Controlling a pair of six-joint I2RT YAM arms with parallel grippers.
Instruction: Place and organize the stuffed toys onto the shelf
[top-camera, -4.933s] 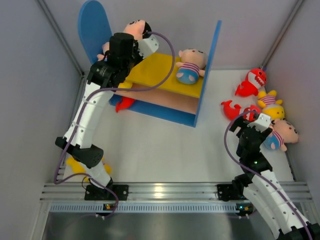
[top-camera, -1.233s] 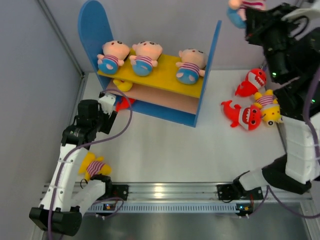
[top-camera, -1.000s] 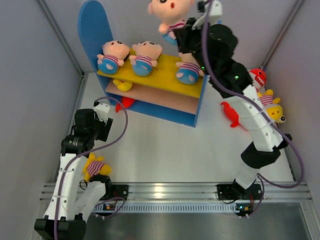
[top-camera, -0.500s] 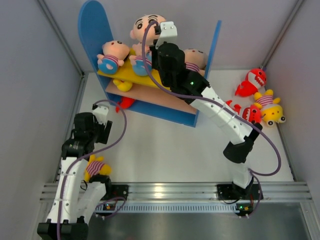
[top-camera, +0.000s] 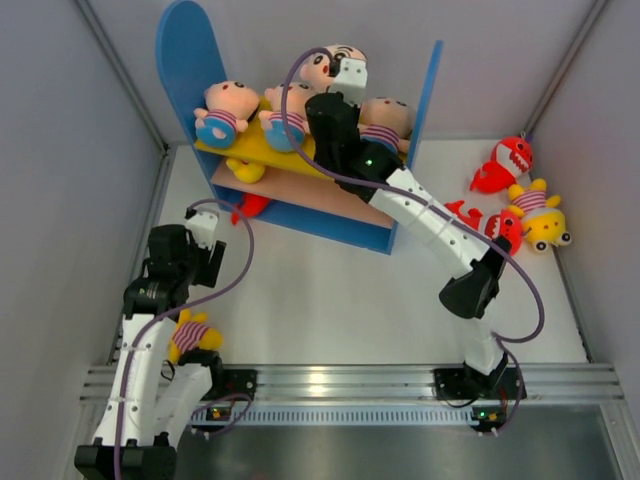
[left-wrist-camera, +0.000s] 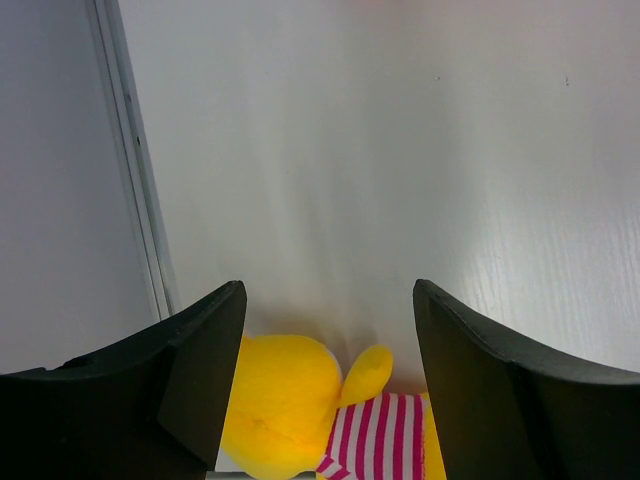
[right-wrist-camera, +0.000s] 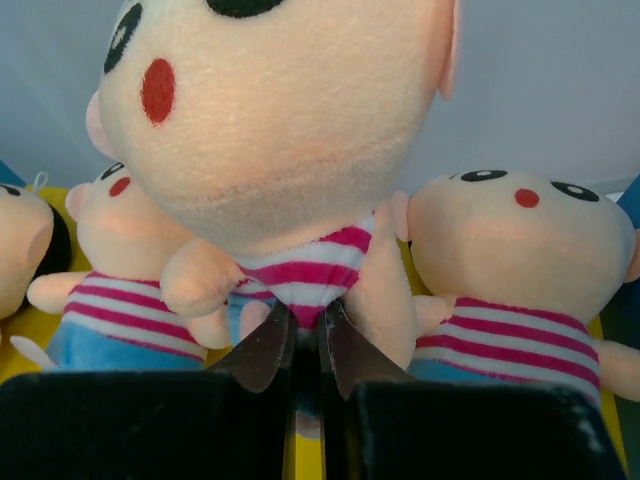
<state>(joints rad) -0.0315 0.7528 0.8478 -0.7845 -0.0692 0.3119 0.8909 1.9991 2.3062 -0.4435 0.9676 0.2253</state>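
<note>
My right gripper (right-wrist-camera: 305, 322) is shut on the striped shirt of a peach-headed baby doll (right-wrist-camera: 280, 110). It holds the doll (top-camera: 322, 66) over the yellow upper board (top-camera: 330, 165) of the shelf, between two dolls lying there (right-wrist-camera: 130, 250) (right-wrist-camera: 520, 250). Another doll (top-camera: 225, 105) lies at the board's left end. My left gripper (left-wrist-camera: 330, 330) is open, low over the floor near the left wall. A yellow striped-shirt animal (left-wrist-camera: 290, 410) lies just below its fingers (left-wrist-camera: 200, 370), untouched.
Two red sharks (top-camera: 510, 160) (top-camera: 490, 225) and a yellow animal (top-camera: 540, 215) lie on the floor right of the shelf's blue side panel (top-camera: 420, 140). On the middle tier's left end sits a yellow toy (top-camera: 243, 170), and on the tier below it a red shark (top-camera: 250, 205). Grey walls close in on both sides.
My right arm has carried the doll up from the floor by the right wall, into the gap between the second and third dolls. The left arm has moved down from the shelf to near the left wall.
</note>
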